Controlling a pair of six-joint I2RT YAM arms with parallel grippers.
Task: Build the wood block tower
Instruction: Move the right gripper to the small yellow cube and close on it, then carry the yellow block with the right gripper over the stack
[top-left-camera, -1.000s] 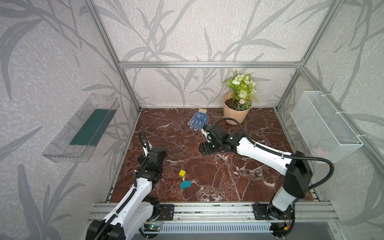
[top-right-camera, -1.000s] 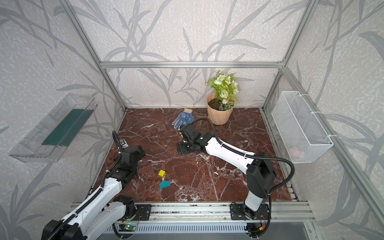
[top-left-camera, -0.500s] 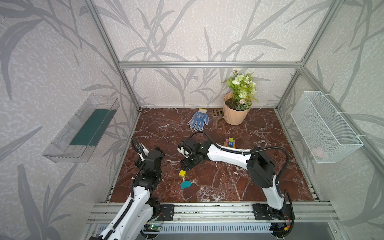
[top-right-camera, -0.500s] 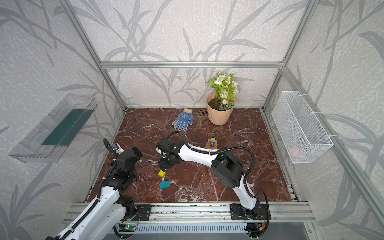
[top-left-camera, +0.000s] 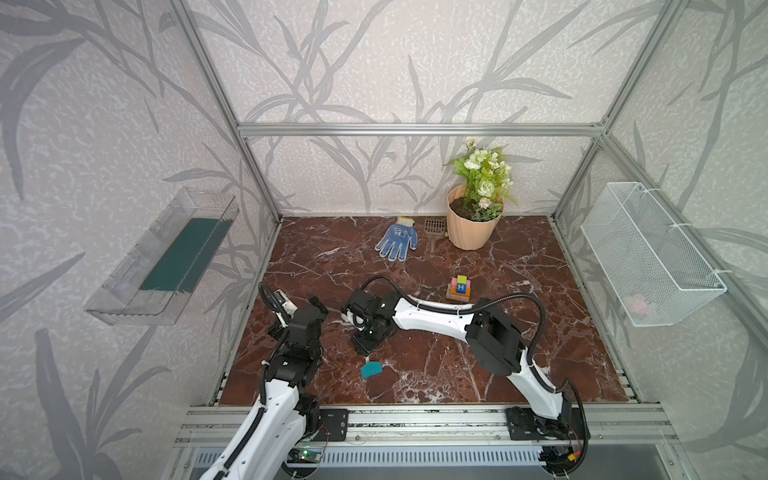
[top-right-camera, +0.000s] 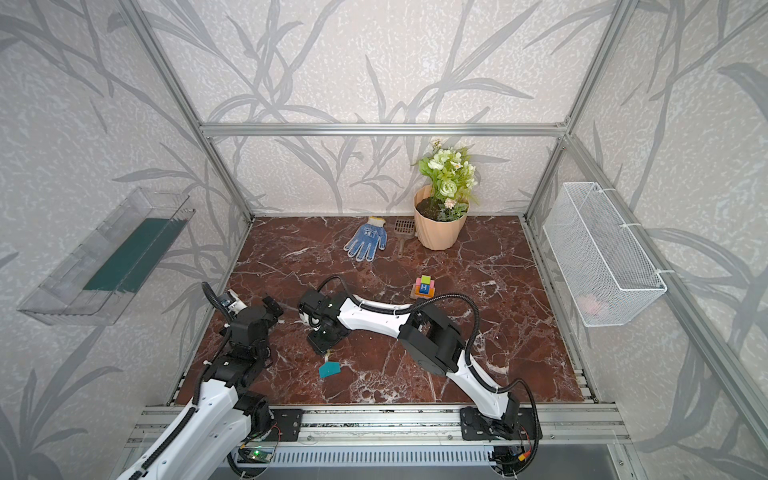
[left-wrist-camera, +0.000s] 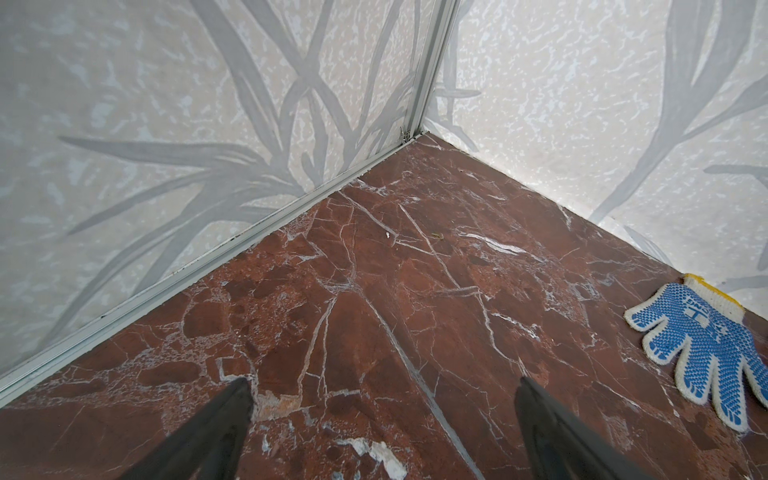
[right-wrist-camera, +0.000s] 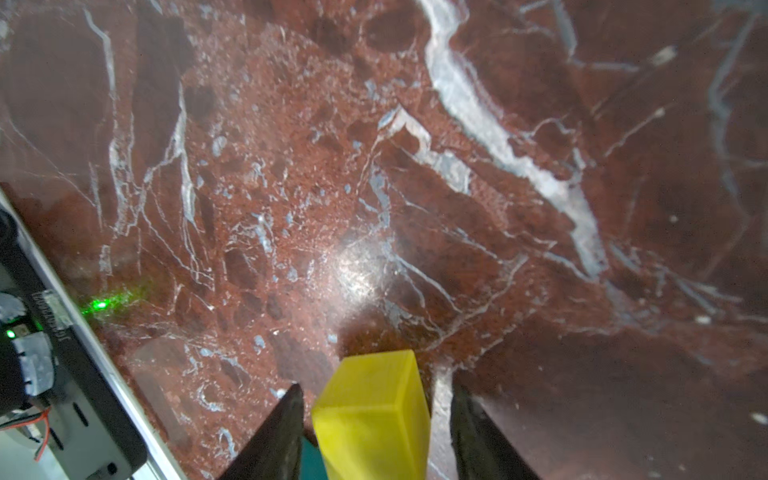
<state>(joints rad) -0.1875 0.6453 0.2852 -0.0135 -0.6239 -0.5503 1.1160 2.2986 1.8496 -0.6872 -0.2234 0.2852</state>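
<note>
One tower (top-left-camera: 459, 289), one yellow cube (right-wrist-camera: 374, 411), one teal piece (top-left-camera: 371, 369).

Tower (top-left-camera: 459, 289) upright, lime top; teal piece (top-left-camera: 371, 369) flat, yellow cube (right-wrist-camera: 374, 415) adj.

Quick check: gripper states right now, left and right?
Left gripper: open, empty.
Right gripper: open, straddling the yellow block, gaps both sides, no grip yet.

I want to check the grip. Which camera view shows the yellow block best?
The right wrist view: the yellow block sits between the fingers of the right claw. Both top views mostly hide it under that claw; the left wrist view misses it.
</note>
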